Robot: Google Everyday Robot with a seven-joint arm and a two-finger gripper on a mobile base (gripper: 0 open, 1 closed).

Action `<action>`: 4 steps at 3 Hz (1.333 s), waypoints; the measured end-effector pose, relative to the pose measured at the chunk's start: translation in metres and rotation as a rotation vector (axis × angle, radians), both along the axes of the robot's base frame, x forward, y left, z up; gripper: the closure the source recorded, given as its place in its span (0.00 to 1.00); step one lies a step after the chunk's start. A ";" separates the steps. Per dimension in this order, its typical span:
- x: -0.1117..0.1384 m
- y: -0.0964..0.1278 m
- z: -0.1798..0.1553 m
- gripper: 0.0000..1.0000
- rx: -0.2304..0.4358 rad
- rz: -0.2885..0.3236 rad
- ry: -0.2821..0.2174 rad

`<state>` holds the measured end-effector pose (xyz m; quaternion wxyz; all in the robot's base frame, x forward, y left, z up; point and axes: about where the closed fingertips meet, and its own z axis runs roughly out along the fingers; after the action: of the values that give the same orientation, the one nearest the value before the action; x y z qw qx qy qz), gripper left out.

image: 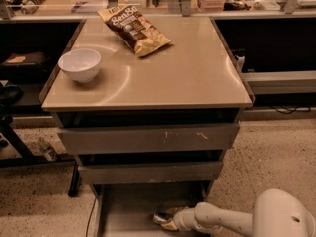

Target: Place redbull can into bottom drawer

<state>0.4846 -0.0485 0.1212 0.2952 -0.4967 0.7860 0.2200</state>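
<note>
1. One camera view, looking down on a grey drawer cabinet. On the cabinet top (187,78) a brown chip bag (134,28) lies at upper centre, and a white bowl (80,64) sits at upper left. Neither is part of this step.
2. Below them, the top drawer (148,139) and middle drawer (150,173) show flat fronts. The bottom drawer (126,206) stands open at the lower edge of the frame, with bare grey floor showing.
3. The gripper (167,220) is at bottom centre, low inside that drawer, on a white arm (222,222) coming in from the lower right.
4. The redbull can (159,218) shows as a shiny patch at the gripper's tip. The gripper looks clasped around it, though this corner is dim and I am not certain.
5. To do this step well, I would:
   - get the can down onto the drawer floor before letting go;
   - keep it away from the side rails;
   - open gently so it does not roll;
   - withdraw toward the lower right without catching the middle drawer's front overhead.
</note>
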 end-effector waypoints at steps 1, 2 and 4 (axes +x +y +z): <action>0.000 0.000 0.002 0.82 0.000 0.000 0.000; 0.000 0.000 0.002 0.58 0.000 0.000 0.000; 0.000 0.000 0.002 0.12 0.000 0.000 0.000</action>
<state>0.4845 -0.0483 0.1236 0.2952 -0.4968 0.7859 0.2201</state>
